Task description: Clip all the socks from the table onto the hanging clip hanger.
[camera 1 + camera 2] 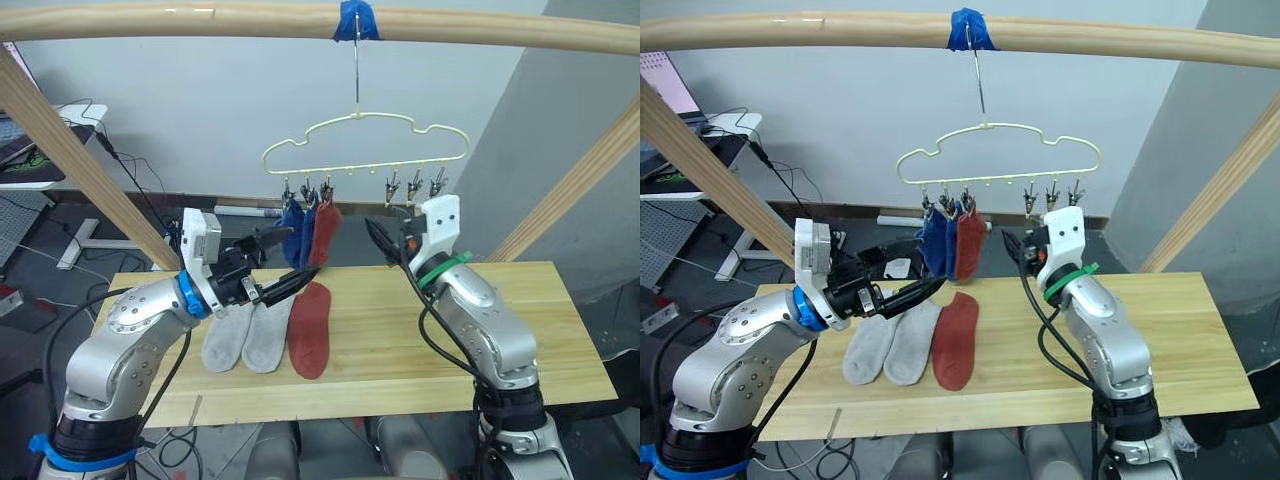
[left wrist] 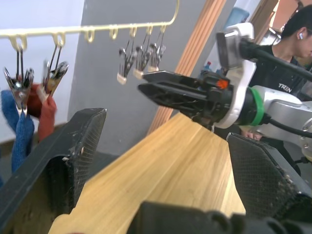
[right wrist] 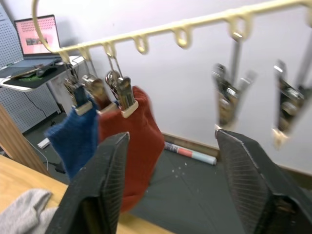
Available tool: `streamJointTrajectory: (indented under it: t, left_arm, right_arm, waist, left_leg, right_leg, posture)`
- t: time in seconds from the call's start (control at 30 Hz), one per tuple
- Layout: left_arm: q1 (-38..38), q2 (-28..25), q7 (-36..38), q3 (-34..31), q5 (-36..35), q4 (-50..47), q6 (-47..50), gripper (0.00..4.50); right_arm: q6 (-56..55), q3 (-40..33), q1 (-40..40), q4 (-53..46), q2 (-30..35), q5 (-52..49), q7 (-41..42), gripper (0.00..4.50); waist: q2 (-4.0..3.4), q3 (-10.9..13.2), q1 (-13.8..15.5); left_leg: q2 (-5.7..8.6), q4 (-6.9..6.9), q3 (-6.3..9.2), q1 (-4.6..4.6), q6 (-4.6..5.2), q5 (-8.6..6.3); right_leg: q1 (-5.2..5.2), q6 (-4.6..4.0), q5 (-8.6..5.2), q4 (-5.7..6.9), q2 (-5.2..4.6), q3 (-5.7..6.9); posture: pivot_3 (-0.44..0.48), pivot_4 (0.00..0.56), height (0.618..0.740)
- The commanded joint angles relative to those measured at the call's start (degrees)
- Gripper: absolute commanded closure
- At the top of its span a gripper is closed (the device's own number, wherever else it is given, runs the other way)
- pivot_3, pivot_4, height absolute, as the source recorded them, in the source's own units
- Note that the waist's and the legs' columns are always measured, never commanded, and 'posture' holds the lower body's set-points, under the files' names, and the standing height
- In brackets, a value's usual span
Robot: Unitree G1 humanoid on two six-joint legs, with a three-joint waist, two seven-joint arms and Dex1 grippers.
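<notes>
The pale yellow clip hanger (image 1: 365,140) hangs by its hook from a wooden pole. Two blue socks (image 1: 298,232) and one rust red sock (image 1: 325,232) hang from its left clips; the right clips (image 3: 229,97) are bare. On the table (image 1: 450,320) lie two light grey socks (image 1: 248,338) side by side, with a second rust red sock (image 1: 310,328) next to them. My left gripper (image 1: 302,252) is open and holds nothing, its tips by the hanging socks' lower ends. Just right of the hung red sock (image 3: 141,141), my right gripper (image 1: 378,232) is open and holds nothing below the bare clips.
A round wooden pole frame (image 1: 200,20) spans overhead, with slanted legs at both sides of the table. A person (image 2: 287,58) sits beyond the table's right end. A desk with a monitor (image 3: 41,36) stands at the far left.
</notes>
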State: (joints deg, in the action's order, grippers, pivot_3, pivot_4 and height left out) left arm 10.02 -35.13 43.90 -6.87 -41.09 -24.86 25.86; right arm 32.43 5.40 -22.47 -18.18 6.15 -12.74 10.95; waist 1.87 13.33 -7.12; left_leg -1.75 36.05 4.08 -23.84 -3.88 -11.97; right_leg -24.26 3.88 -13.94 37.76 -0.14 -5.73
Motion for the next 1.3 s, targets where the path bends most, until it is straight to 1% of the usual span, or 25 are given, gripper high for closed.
streamJointTrajectory:
  t: [0.03, 0.17, 0.37, 0.47, 0.83, 1.3]
  left_arm:
    - [0.0, 0.7, 0.1, -0.6, -0.2, -2.4, -1.1, 0.0]
    - [-0.4, 0.1, 1.6, 0.0, 0.7, -3.1, -1.6, 0.0]
    - [1.3, 1.3, 0.1, -0.5, 0.7, -2.4, -1.2, 0.0]
    - [2.3, 1.8, -0.6, -0.7, 0.6, -2.4, -0.9, 0.0]
    - [1.9, 1.9, -0.7, -0.2, 0.6, -3.4, -0.9, 0.0]
    - [2.8, 3.2, -0.3, -0.8, -0.6, -3.8, -1.3, 0.0]
  right_arm:
    - [-3.5, -1.0, -2.0, 2.4, -0.8, 1.9, -1.7, 1.34]
    - [-5.6, -1.8, -3.1, 5.5, -0.6, 3.5, -2.6, 1.34]
    - [-7.3, -3.1, -5.3, 8.8, -1.5, 4.1, -3.7, 1.34]
    - [-8.1, -2.9, -6.2, 9.2, -2.2, 4.1, -3.5, 1.34]
    - [-9.0, -2.2, -7.2, 9.1, -3.9, 4.3, -2.6, 1.34]
    - [-10.6, -3.1, -9.4, 12.3, -5.5, 4.3, -2.6, 1.34]
  waist:
    - [0.0, 0.0, 0.1]
    - [0.0, 0.0, 0.3]
    - [0.0, 0.0, 0.4]
    - [0.0, 0.0, 0.5]
    - [-0.01, 0.0, 0.6]
    - [-0.01, 0.0, 0.6]
  left_leg:
    - [0.0, 0.01, 0.0, 0.0, 0.0, 0.0]
    - [0.0, -0.02, 0.01, 0.01, 0.0, 0.0]
    - [0.0, -0.01, 0.01, 0.01, 0.0, 0.0]
    - [-0.01, -0.01, 0.02, 0.02, 0.01, 0.0]
    - [-0.01, -0.01, 0.02, 0.03, 0.01, 0.0]
    - [-0.01, 0.01, 0.05, 0.03, 0.01, 0.01]
  right_leg:
    - [0.01, 0.01, 0.0, 0.0, 0.0, 0.0]
    - [-0.01, -0.01, 0.0, 0.03, 0.01, 0.02]
    - [-0.01, -0.02, 0.01, 0.08, 0.01, 0.03]
    - [-0.02, -0.01, 0.01, 0.12, 0.02, 0.03]
    - [-0.01, -0.08, 0.05, 0.14, 0.02, 0.03]
    - [-0.01, -0.24, 0.14, 0.18, 0.02, 0.05]
  posture:
    - [-0.099, 0.19, 0.74]
    - [-0.097, 0.19, 0.74]
    - [-0.083, 0.183, 0.74]
    - [-0.08, 0.182, 0.74]
    - [-0.074, 0.176, 0.74]
    - [-0.07, 0.182, 0.74]
